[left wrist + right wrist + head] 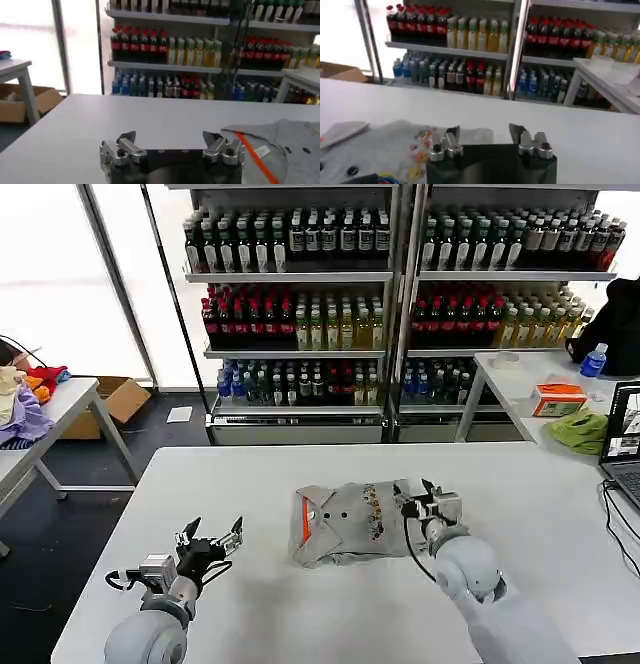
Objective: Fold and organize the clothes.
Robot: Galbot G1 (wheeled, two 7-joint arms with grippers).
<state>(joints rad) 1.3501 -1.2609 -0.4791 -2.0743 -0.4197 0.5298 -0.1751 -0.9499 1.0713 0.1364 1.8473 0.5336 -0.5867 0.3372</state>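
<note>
The grey T-shirt [345, 524] lies partly folded near the middle of the surface [250, 474], a little toward my right, its collar with the orange strip [304, 526] turned toward my left and the small multicoloured print [374, 511] facing up. My right end effector [430, 502] sits at the shirt's right-hand edge with its fingers spread and nothing between them; in the right wrist view the grey cloth and print lie mostly to its left [490, 137]. My left end effector [210, 542] hovers over bare surface toward the near left corner, well apart from the shirt, also open and empty; its wrist view shows the collar off to one side [172, 145]. As I judge it, the bundle is flat and fairly neat, so the step in hand is another fold or a tidy-up from the right side. To do that well I should lower the right fingers until one slides under the edge of the cloth, pinch every layer together rather than just the top one, then lift only enough to clear the surface and carry the edge straight across toward the collar. Bringing the left end effector in to pin the collar side would likely keep the shirt from sliding.
</note>
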